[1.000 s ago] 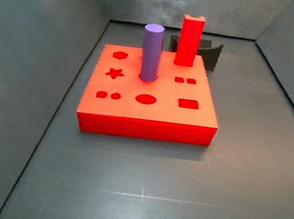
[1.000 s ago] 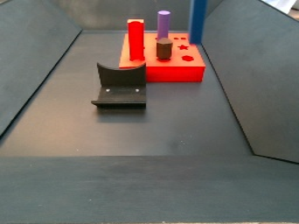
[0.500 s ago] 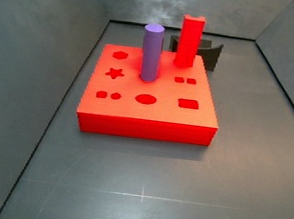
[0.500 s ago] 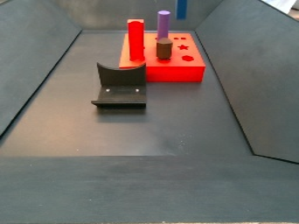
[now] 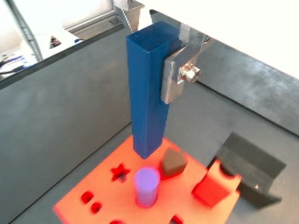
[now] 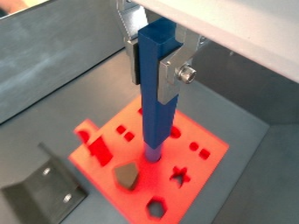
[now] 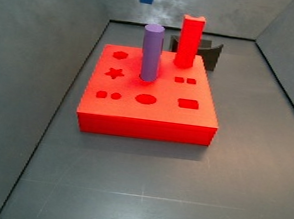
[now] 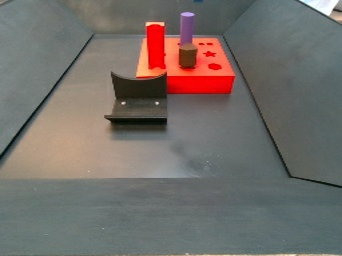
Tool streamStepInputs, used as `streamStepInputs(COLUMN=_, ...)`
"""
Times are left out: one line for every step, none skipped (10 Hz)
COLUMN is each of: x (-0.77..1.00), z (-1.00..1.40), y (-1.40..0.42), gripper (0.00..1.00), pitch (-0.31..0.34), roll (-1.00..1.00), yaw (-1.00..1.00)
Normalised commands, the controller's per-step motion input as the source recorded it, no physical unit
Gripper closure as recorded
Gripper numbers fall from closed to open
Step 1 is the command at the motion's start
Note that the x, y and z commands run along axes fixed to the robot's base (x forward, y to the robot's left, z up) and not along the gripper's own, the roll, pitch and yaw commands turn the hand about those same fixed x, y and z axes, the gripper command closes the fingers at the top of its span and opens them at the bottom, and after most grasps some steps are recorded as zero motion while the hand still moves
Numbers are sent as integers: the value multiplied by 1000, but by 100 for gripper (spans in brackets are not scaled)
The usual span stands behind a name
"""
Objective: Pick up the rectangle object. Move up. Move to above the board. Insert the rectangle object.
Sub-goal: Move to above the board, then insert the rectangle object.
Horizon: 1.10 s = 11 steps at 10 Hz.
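- Gripper [image 5: 156,54] high over the board [image 5: 107,197], jaws clamped on the rectangle object [image 5: 152,96], which hangs upright.
- Step: carry over board. Next: line up with a rectangular hole, then descend.

The dark floor [image 8: 187,150] carries the board [image 7: 150,107] and, just beside it, the fixture [image 8: 136,98].
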Motion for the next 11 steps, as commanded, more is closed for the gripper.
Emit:
streamStepInputs(x=179, z=159, y=-1000, gripper=100, pitch=123, roll=-8, yaw=8)
streamStepInputs(x=193, z=168, y=-1000, gripper=100, pitch=125, roll=11, yaw=1)
streamStepInputs(x=193, z=156, y=-894, gripper=100, pitch=122, roll=7, yaw=8)
streamStepInputs(x=142, z=92, y=-503, gripper=100, pitch=120, roll=8, yaw=9)
streamStepInputs(x=102, z=61, y=-304, gripper=100, pitch=104, roll=13, yaw=10)
streamStepInputs(x=391, z=-26, y=0, gripper=100, pitch=-6, roll=57, yaw=-694)
streamStepInputs(x=303, z=0, y=0, gripper=100, pitch=-13, roll=26, yaw=-780)
streamStepInputs(x=334, z=0, y=0, gripper=100, pitch=-11, roll=17, yaw=-754)
streamStepInputs(x=397, z=0, y=0, gripper=100, pitch=-10, roll=26, yaw=-691)
streamStepInputs(x=469, z=0, y=0, gripper=100, pitch=-3, roll=33, yaw=-646)
streamStepInputs(x=474, z=0, y=0, gripper=100, pitch=-4, roll=36, yaw=-643)
